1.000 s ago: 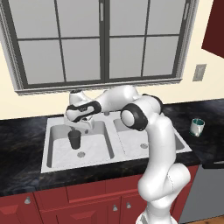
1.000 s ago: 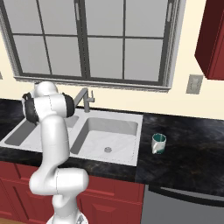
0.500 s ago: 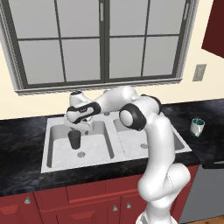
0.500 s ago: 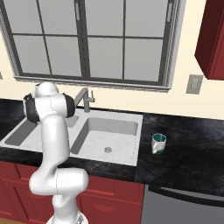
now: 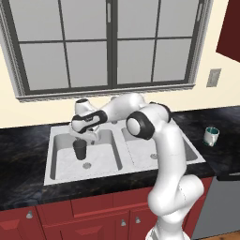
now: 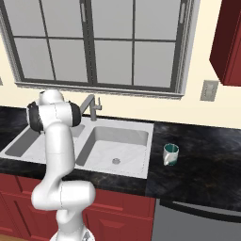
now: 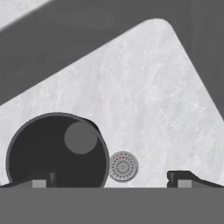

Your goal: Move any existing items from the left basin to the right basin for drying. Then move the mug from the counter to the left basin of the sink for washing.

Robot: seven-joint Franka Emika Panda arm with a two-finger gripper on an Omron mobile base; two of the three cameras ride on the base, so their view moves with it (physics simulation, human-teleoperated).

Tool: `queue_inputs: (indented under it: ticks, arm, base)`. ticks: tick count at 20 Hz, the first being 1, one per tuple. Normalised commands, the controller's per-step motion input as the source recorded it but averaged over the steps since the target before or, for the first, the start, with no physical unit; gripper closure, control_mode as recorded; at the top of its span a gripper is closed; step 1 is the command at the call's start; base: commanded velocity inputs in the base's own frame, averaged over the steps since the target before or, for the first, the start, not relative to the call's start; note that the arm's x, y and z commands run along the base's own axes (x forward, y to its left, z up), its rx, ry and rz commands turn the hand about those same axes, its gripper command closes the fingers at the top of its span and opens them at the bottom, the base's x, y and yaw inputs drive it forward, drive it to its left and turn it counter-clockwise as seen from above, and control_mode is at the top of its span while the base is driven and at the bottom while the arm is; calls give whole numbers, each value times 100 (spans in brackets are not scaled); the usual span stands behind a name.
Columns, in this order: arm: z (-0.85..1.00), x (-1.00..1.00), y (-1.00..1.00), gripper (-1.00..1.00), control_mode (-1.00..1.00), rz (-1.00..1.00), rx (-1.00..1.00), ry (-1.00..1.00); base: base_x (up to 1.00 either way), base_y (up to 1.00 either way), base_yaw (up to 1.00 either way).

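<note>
Upright in the light-grey metal left basin (image 5: 105,159) stands the dark grey handleless tumbler (image 5: 79,150), beside the round drain. Directly above it, the jaws gape wide, holding nothing. Near the counter's (image 6: 202,160) right end sits the white, teal-lined mug (image 6: 171,155).

The mug (image 6: 171,155) stands upright on the counter (image 6: 207,155), right of the sink (image 6: 141,126).

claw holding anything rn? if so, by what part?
Nothing held. The claw is open above the dark tumbler in the left basin, not gripping it.
</note>
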Motion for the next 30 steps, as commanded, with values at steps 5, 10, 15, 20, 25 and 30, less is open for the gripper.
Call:
queue_inputs:
  ticks: [5, 10, 15, 20, 25, 30]
  arm:
    - [-11, 12, 5, -100, -100, 0, 0, 0]
    - [-10, 10, 7, -100, -100, 0, 0, 0]
    - [-7, 5, 4, -100, -100, 0, 0, 0]
    - [-7, 0, 0, -100, -100, 0, 0, -1]
    - [-10, 0, 0, -100, -100, 0, 0, -1]
    - [-15, 0, 0, -100, -100, 0, 0, -1]
  base:
    - [0, 0, 0]
    - [0, 0, 0]
    - [0, 0, 0]
    - [0, 0, 0]
    - [0, 0, 0]
    - [0, 0, 0]
